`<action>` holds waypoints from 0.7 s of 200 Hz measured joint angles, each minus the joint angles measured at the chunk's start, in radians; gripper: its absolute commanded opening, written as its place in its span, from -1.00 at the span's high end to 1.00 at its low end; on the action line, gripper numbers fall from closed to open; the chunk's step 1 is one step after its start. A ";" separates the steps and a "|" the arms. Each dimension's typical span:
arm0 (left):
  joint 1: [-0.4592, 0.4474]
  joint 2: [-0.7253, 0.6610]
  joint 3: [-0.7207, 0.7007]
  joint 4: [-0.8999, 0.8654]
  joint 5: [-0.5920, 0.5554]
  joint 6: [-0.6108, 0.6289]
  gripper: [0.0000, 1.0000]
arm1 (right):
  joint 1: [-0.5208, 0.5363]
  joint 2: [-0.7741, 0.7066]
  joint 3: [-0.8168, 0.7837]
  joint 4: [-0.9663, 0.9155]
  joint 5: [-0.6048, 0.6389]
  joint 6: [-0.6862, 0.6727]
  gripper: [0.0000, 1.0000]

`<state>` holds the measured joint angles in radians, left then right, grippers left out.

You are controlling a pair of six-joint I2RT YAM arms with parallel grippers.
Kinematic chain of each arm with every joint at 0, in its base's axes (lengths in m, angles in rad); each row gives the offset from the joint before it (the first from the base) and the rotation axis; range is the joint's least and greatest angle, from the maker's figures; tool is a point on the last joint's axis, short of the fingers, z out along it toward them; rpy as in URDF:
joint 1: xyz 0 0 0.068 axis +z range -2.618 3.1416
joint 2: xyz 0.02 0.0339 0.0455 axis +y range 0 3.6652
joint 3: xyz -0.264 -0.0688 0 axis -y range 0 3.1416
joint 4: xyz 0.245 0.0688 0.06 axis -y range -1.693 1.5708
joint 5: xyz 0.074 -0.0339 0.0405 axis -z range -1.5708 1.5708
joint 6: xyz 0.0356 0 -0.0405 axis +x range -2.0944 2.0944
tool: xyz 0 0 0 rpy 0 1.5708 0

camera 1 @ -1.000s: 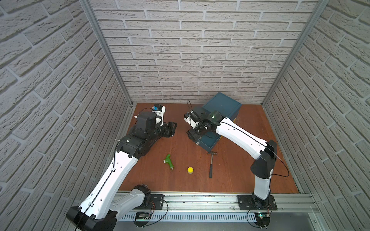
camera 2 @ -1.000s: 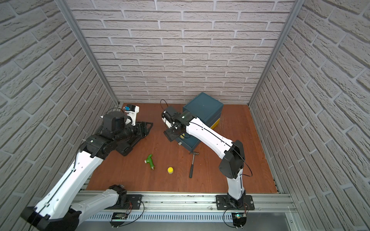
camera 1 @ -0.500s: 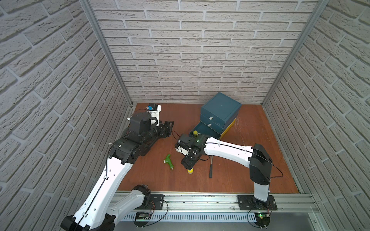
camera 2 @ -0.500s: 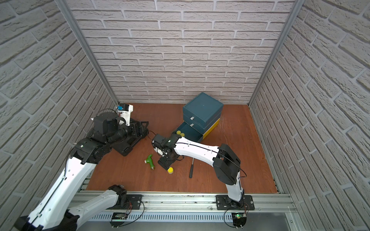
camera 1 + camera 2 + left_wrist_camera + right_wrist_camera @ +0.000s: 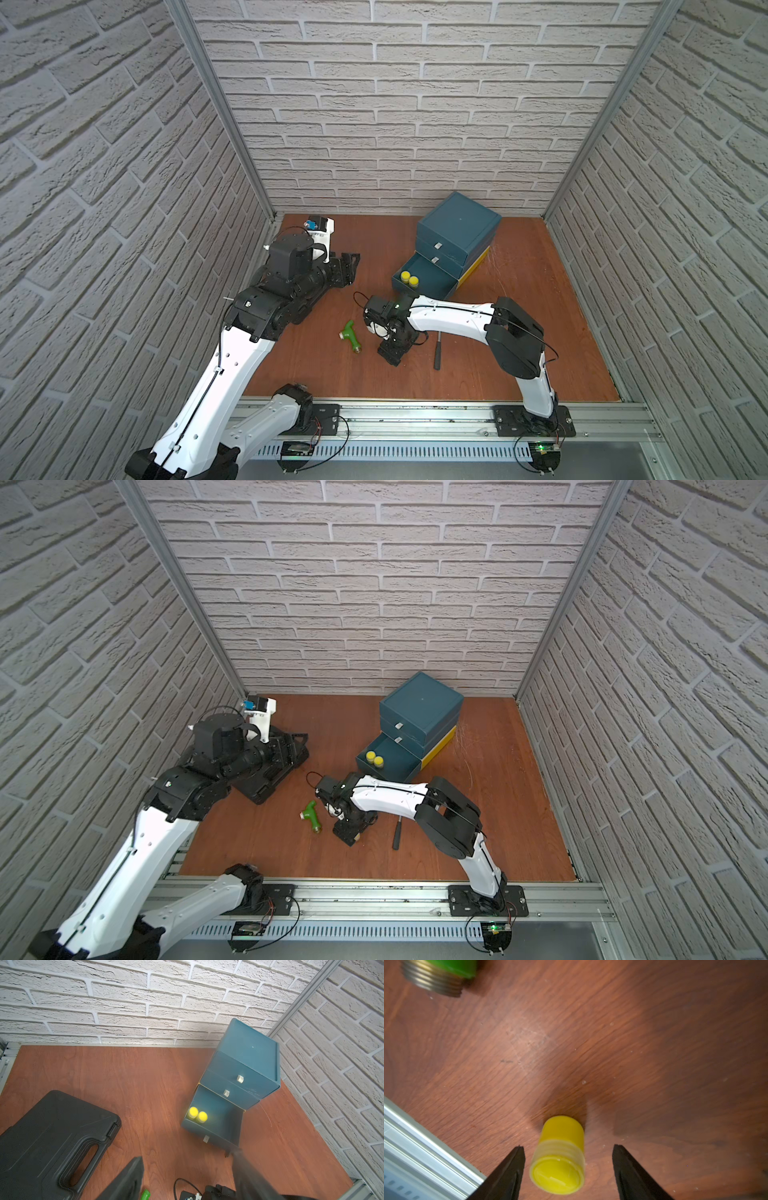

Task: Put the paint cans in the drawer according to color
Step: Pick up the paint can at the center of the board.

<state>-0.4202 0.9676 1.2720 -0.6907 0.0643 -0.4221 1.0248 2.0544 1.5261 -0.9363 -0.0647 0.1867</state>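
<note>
Your right claw [image 5: 568,1146] is open around the yellow can [image 5: 560,1176] standing upright, gaps both sides, bare table [image 5: 633,1043] ahead, rail [image 5: 425,1147] edge near on one side.

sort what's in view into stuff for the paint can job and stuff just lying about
For the job: yellow paint can framed by the open right claw; two yellow cans in the open bottom drawer.
Lying about: green pipe fitting; hammer; black case.
</note>
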 measured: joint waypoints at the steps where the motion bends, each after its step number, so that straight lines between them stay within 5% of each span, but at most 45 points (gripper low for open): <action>1: 0.000 0.000 0.000 0.000 0.000 0.000 -0.45 | 0.000 0.000 -0.001 0.000 -0.001 0.000 -0.33; 96: 0.000 0.002 0.000 0.002 0.003 0.000 -0.45 | 0.000 0.007 -0.002 0.013 0.001 0.007 0.44; 140: 0.000 0.004 0.000 0.002 0.004 0.000 -0.45 | -0.013 0.002 0.034 -0.019 0.063 0.012 0.58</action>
<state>-0.4202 0.9718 1.2724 -0.6888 0.0685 -0.4225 1.0119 2.0567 1.5597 -0.9550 -0.0017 0.1986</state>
